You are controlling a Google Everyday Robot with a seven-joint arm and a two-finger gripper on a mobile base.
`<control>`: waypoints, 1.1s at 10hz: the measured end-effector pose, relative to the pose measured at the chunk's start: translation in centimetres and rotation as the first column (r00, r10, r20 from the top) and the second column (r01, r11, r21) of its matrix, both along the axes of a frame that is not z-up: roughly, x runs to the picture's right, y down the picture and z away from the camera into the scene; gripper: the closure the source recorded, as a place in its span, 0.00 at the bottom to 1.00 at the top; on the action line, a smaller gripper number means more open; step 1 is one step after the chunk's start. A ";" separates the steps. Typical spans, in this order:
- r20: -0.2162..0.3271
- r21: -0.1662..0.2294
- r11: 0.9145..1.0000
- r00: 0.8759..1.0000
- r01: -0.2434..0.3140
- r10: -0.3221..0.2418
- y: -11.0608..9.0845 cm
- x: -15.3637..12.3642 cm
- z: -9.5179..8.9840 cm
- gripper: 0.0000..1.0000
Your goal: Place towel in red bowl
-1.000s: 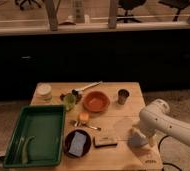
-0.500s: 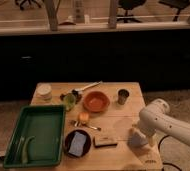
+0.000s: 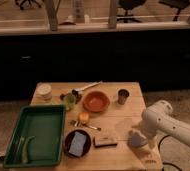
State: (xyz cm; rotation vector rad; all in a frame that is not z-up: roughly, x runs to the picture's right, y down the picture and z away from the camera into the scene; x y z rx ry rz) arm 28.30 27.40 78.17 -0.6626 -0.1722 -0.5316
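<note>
1. One arm is all you have, and its gripper [image 3: 137, 138] sits low over the right front part of the wooden table [image 3: 119, 112], on the end of the white arm [image 3: 170, 122] that reaches in from the right.
2. The fingers stand wide open, a little above the table, so do not assume a grip.
3. The towel [image 3: 78, 143] appears to be the small grey cloth lying on the table right under the gripper; the bluish thing on the dark plate [image 3: 78, 143] is a different item.
4. The relation your next move turns on: the towel lies right at the gripper's fingers, with nothing between them. You will likely need to close the fingers right here, on the cloth.
5. The long axis of the item on the plate runs roughly front to back, slightly tilted.
6. The red bowl [image 3: 96, 101] stands farther back, near the table's middle, well apart from the plate and to its right. It looks empty.
7. Judged from this, the pick is not yet made. After it, carry back and left, minding the orange object [image 3: 83, 117] and the utensil [image 3: 90, 125] lying between plate and bowl.
</note>
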 end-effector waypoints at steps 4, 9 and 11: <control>0.015 -0.004 1.000 1.000 -0.011 0.011 -0.1 -0.2 0.1 0.71; 0.012 -0.020 0.999 1.000 -0.025 0.025 -0.3 0.4 0.3 1.00; 0.014 -0.022 0.999 0.999 -0.032 0.032 -0.5 0.7 0.4 1.00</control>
